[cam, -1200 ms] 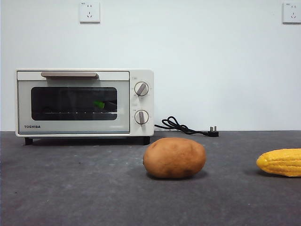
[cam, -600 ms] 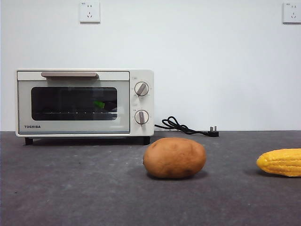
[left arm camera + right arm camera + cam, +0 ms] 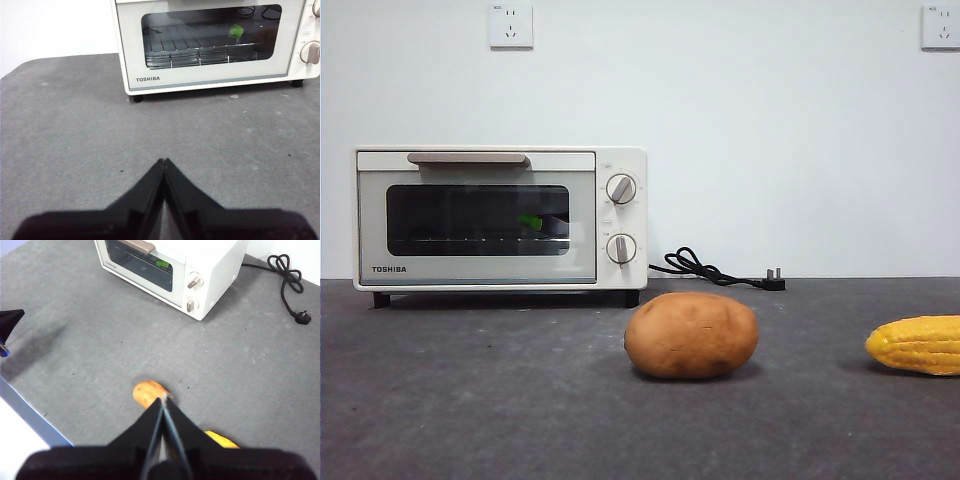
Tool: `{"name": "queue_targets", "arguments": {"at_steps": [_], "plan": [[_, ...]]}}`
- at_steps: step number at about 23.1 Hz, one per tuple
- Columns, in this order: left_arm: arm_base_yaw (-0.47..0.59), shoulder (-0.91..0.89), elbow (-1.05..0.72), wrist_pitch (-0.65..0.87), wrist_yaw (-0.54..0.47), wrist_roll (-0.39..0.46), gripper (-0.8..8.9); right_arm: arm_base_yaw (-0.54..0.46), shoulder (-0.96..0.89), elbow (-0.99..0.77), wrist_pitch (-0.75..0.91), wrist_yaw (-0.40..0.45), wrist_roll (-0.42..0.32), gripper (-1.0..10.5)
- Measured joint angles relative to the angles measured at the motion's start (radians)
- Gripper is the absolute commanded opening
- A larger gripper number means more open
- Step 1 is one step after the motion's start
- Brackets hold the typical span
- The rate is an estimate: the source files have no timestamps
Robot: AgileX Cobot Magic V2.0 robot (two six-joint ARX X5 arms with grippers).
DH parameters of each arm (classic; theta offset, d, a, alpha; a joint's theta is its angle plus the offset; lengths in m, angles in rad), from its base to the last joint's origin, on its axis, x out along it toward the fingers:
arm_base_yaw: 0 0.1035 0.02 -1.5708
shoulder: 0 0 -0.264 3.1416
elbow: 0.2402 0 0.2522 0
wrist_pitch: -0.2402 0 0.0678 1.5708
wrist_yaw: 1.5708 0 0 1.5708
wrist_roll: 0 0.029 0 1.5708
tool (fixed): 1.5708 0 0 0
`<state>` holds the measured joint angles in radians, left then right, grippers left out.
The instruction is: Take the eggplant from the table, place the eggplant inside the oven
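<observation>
The cream-white TOSHIBA oven (image 3: pixel 500 218) stands at the back left of the dark grey table (image 3: pixel 470 400), its glass door closed. Through the glass only the bright green stem cap of the eggplant (image 3: pixel 530 222) (image 3: pixel 235 31) (image 3: pixel 162 263) shows, lying on the wire rack inside; its purple body is lost in the dark. My left gripper (image 3: pixel 163 162) is shut and empty, hovering over bare table in front of the oven. My right gripper (image 3: pixel 164 399) is shut and empty, held high above the potato. Neither arm appears in the front view.
A brown potato (image 3: pixel 691 335) (image 3: pixel 149 392) lies mid-table in front of the oven. A yellow corn cob (image 3: pixel 917 345) (image 3: pixel 220 439) rests at the right edge. The oven's black cord and plug (image 3: pixel 715 270) (image 3: pixel 287 277) trail along the back wall.
</observation>
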<state>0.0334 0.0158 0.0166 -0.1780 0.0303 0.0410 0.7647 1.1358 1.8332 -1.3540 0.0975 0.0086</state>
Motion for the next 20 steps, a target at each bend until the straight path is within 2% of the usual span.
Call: {"name": "queue_targets", "arguments": {"at_steps": [5,7,9,13,14,16,20], "plan": [[0.000,0.000,0.000,0.000,0.000,0.000,-0.04,-0.005,0.000,0.000,0.000,0.005,-0.002,0.0],[0.000,0.000,0.000,0.000,0.000,0.000,-0.04,-0.052,-0.008,-0.001,0.000,0.025,-0.029,0.0],[0.000,0.000,0.000,0.000,0.002,0.000,-0.04,-0.149,-0.040,-0.003,0.006,0.016,-0.048,0.0],[0.000,0.000,0.000,0.000,0.003,0.000,-0.04,-0.401,-0.173,-0.005,0.198,-0.211,-0.046,0.0],[0.000,0.000,0.000,0.000,0.003,0.000,-0.04,-0.464,-0.214,-0.005,0.217,-0.226,-0.047,0.0],[0.000,0.000,0.000,0.000,0.003,0.000,-0.04,-0.565,-0.292,-0.005,0.225,-0.192,-0.064,0.0],[0.000,0.000,0.000,0.000,0.003,0.000,-0.04,-0.657,-0.392,-0.005,0.226,-0.164,-0.109,0.0]]}}
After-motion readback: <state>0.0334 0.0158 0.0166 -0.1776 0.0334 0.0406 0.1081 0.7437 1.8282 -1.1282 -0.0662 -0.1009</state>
